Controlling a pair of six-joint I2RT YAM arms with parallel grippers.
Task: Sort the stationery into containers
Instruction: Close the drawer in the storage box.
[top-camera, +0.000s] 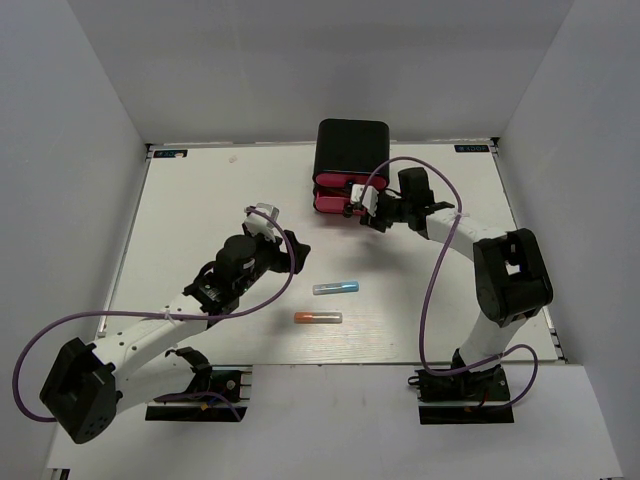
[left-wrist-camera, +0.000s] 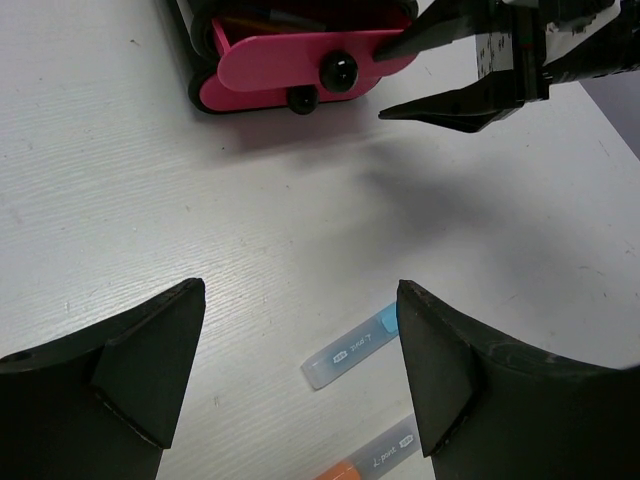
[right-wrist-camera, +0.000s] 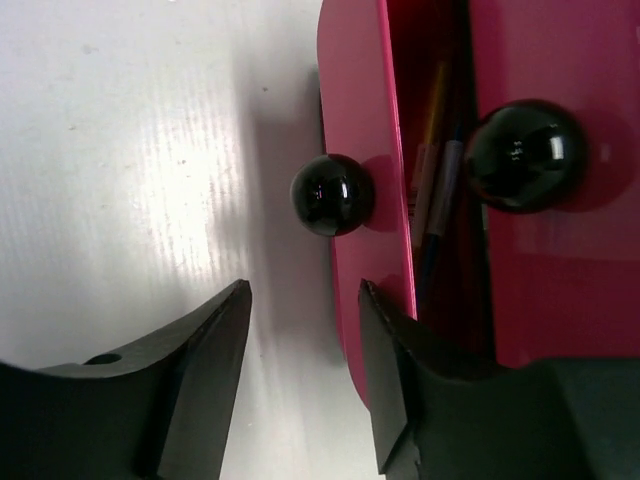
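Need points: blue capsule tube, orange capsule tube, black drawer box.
Blue capsule-like tube with translucent end (top-camera: 336, 287): top external view, mid-body.
Orange capsule-like tube with translucent end (top-camera: 318, 317): top external view, mid-body.
Black rounded-corner box of pink drawers (top-camera: 352, 145): top external view, its top face.

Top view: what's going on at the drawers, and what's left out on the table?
The right gripper is open at the pink drawers, its fingers just short of a black knob. That knob's drawer is pulled partly out, with thin sticks showing inside. The left gripper hovers open over the table, holding nothing. A blue tube and an orange tube lie loose between the arms, not yet sorted.
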